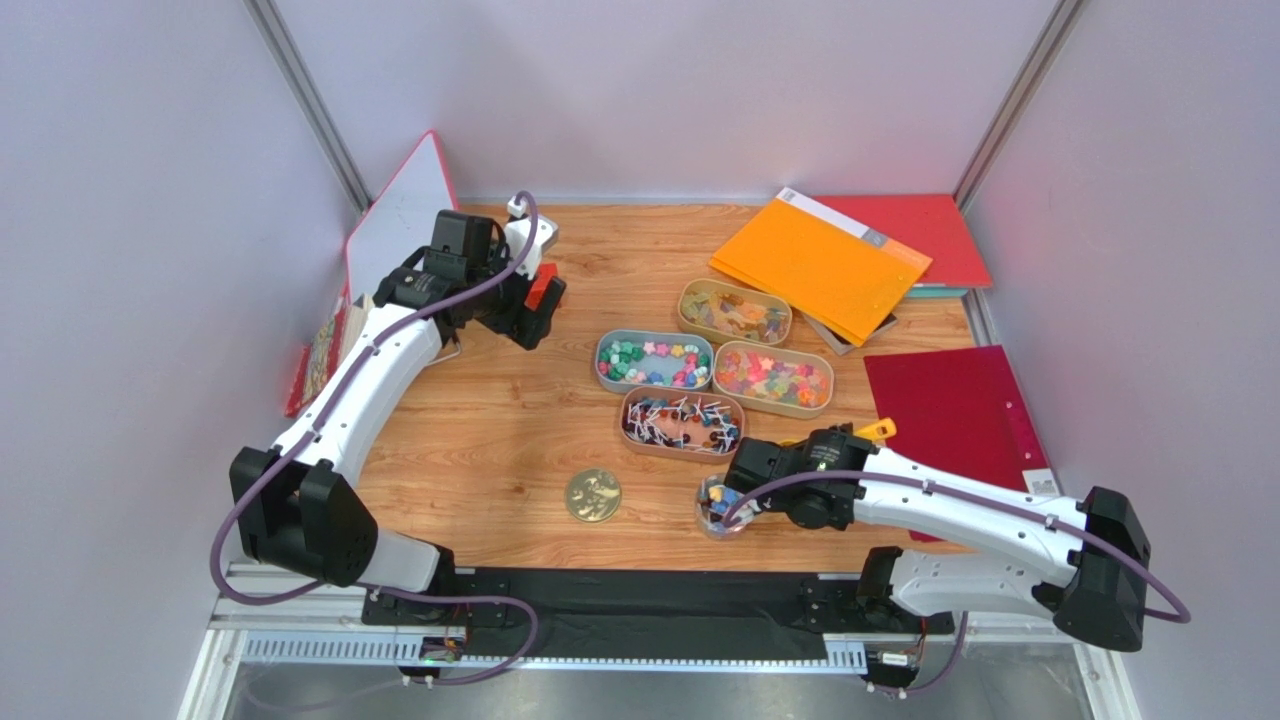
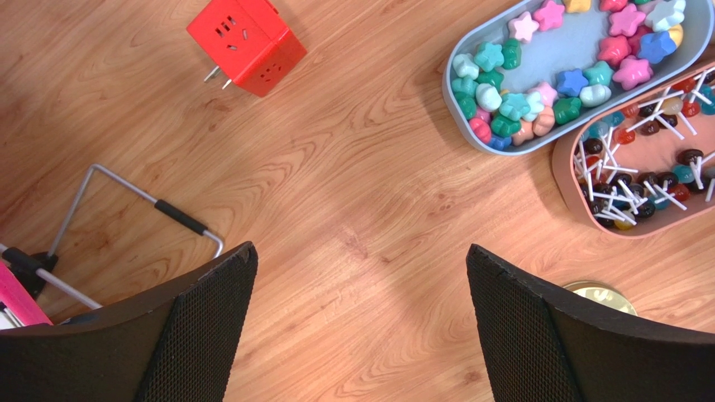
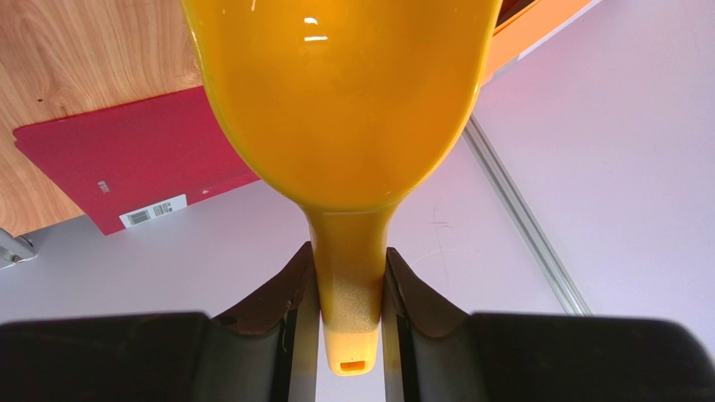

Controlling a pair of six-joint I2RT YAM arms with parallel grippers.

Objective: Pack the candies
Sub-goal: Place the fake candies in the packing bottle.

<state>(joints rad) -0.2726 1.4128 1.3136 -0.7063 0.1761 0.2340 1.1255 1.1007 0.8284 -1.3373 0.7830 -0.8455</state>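
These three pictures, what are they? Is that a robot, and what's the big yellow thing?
Yes, two robot arms on a wooden table. One picture looks down from above; the other two come from little cameras on each wrist. Four oval trays hold candies. A red plug cube, a gold lid and some folders lie around. The yellow thing is a scoop: the right pincer pinches its handle above the table. The left pincer is open, holding nothing.

The red folder [image 3: 126, 159] bears a barcode label, too small to read.
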